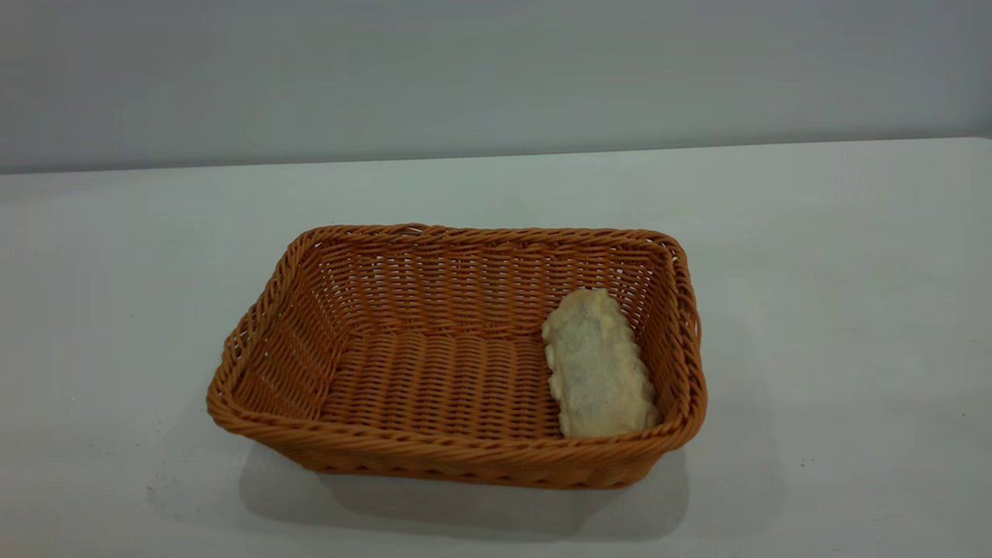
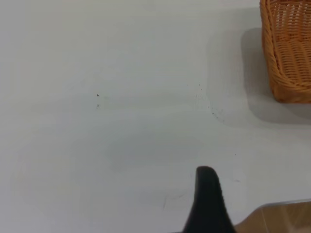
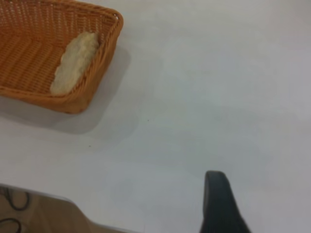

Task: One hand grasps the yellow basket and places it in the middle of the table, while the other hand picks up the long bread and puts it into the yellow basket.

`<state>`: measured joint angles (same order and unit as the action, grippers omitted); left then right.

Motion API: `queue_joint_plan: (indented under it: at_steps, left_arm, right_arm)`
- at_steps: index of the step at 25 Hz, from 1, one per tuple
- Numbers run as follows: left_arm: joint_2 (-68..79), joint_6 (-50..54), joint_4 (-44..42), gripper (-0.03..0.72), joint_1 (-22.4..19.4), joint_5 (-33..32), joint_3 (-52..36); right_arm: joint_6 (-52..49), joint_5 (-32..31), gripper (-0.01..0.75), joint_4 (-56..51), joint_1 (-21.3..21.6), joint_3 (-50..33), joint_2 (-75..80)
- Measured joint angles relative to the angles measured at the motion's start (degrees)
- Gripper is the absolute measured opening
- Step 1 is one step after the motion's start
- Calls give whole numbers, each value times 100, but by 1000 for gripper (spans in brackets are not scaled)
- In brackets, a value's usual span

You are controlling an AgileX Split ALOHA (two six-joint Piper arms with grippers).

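The yellow basket (image 1: pixel 457 453) stands on the white table (image 1: pixel 852 310), about at its middle. The long bread (image 1: pixel 597 364) lies inside it, against the basket's right wall, with its pale floury underside up. Neither arm shows in the exterior view. Only a dark part of my left gripper (image 2: pixel 208 194) shows in the left wrist view, low over bare table, well apart from a corner of the basket (image 2: pixel 289 53). My right gripper (image 3: pixel 218 199) likewise hangs over bare table, far from the basket (image 3: pixel 92 94) and the bread (image 3: pixel 75 62). Nothing is held.
A grey wall runs behind the table's far edge. The table's near edge with brown floor (image 2: pixel 282 218) beyond it shows by the left gripper. Floor with dark cables (image 3: pixel 14 208) lies past the edge by the right gripper. Small dark specks (image 2: pixel 204 99) mark the tabletop.
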<state>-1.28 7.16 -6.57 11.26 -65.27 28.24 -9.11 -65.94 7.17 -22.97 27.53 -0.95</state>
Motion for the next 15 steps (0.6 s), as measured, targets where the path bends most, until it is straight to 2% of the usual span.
queue_joint_plan:
  at_steps: [10,15]
  left_arm:
    - [0,-5,0,584,0,0,0]
    - [0,-5,0,584,-213,0,0]
  right_arm:
    - [0,0,484,-2,36,0,0]
    - [0,0,484,-2,650,0,0]
